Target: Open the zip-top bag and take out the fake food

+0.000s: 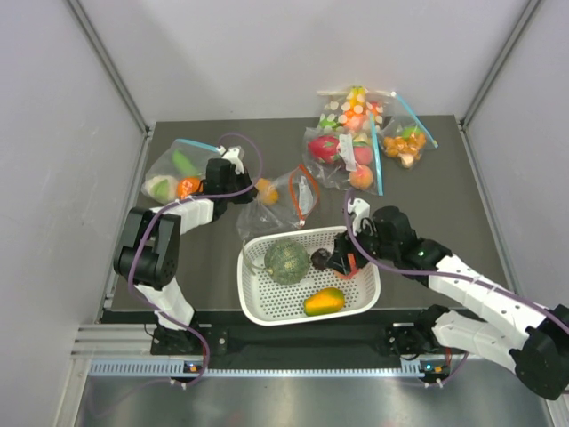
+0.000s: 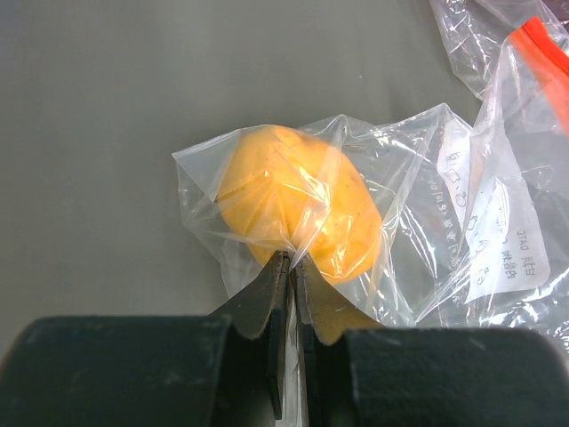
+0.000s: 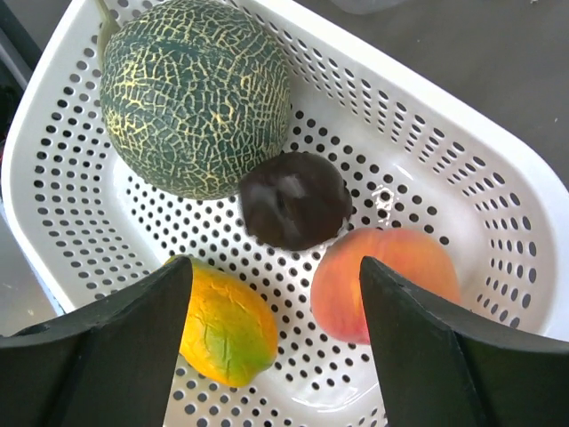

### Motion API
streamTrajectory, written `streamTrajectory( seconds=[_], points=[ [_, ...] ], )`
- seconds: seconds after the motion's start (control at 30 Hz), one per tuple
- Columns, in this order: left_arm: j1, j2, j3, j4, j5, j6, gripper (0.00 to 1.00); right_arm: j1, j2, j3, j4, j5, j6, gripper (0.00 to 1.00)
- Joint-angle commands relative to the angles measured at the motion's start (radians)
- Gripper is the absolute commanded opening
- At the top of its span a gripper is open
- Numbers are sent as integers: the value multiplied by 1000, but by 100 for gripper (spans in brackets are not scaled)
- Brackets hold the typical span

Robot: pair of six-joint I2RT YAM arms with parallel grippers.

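Note:
The zip-top bag (image 1: 286,203) lies crinkled on the dark table behind the white basket (image 1: 258,311), its red-orange strip (image 2: 547,40) at the far right of the left wrist view. A small orange (image 2: 298,200) is still inside it. My left gripper (image 2: 292,260) is shut on the bag's plastic just beside the orange; it also shows in the top view (image 1: 247,189). My right gripper (image 3: 274,264) is open and empty, hovering above the basket (image 3: 498,160). The basket holds the green melon (image 3: 196,93), a dark piece (image 3: 295,200), a peach (image 3: 387,280) and a mango (image 3: 222,325).
Clear bags of toy food with blue zip strips lie at the back left (image 1: 178,169) and back right (image 1: 356,147), one more at the far right (image 1: 409,142). Grey walls close in the table on three sides.

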Motion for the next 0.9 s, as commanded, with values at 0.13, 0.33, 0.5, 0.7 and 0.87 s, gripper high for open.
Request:
streamTrajectory(
  seconds=[0.13,0.33,0.5,0.7,0.87],
  points=[
    [-3,-6,25,-38,8,-5,11,16,19,75,19,-8,-5,80],
    [-5,10,27,-34,40,5,11,8,19,132,16,107,-36,81],
    [-5,25,34,-32,77,25,11,-88,100,226,62,127,-83,79],
    [-5,48,48,-26,103,22,10,-202,311,342,217,41,-93,75],
    [-5,54,56,-26,112,25,10,-207,608,509,214,49,-148,71]
  ],
)
